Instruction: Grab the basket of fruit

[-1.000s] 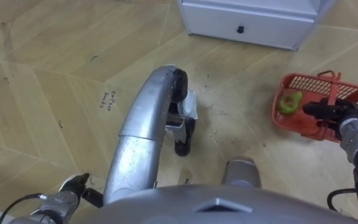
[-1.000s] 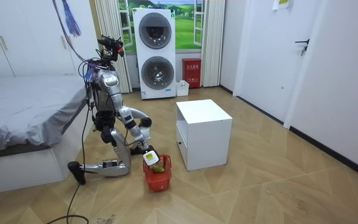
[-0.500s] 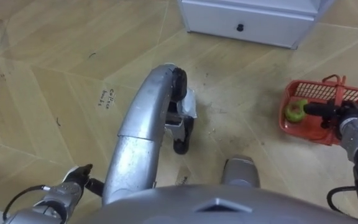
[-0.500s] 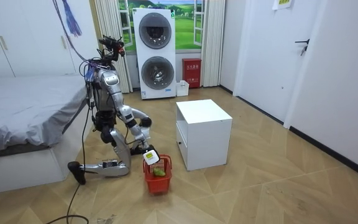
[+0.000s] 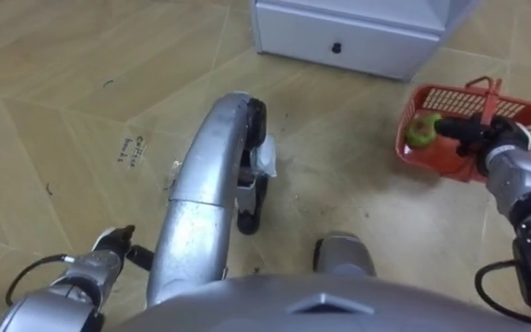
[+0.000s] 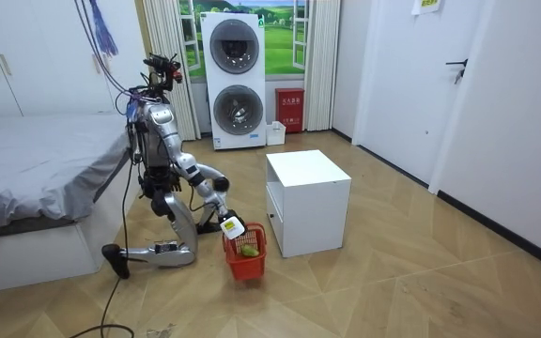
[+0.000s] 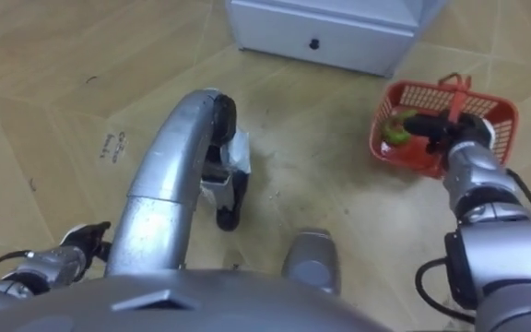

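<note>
Two hands show in the eye views. Far to the left of the white cabinet (image 5: 358,32), low at the view's edge, is the left hand (image 5: 107,263); it holds nothing that can be seen, and whether its dark fingers are bent or straight cannot be told. A slip of paper (image 5: 135,149) with handwriting lies on the wood floor, also left of the cabinet and nearer to it than that hand. The cabinet's drawer front carries a small dark knob (image 5: 336,48). Just right of the cabinet's front corner is the red mesh fruit basket (image 5: 450,100), with a green fruit (image 5: 421,130) inside against its left wall. The right hand (image 5: 491,140) has its fingers wrapped round the basket's upright red handle (image 5: 492,92), near the basket's right side.

In the room view the robot kneels on the floor between the grey bed (image 6: 36,169), well to the cabinet's left, and the cabinet itself. The basket hangs tilted from the outstretched right hand, just beside the cabinet's lower left corner. Whether its bottom touches the floor cannot be told. A stacked washer and dryer (image 6: 237,80) stands against the wall behind the cabinet.
</note>
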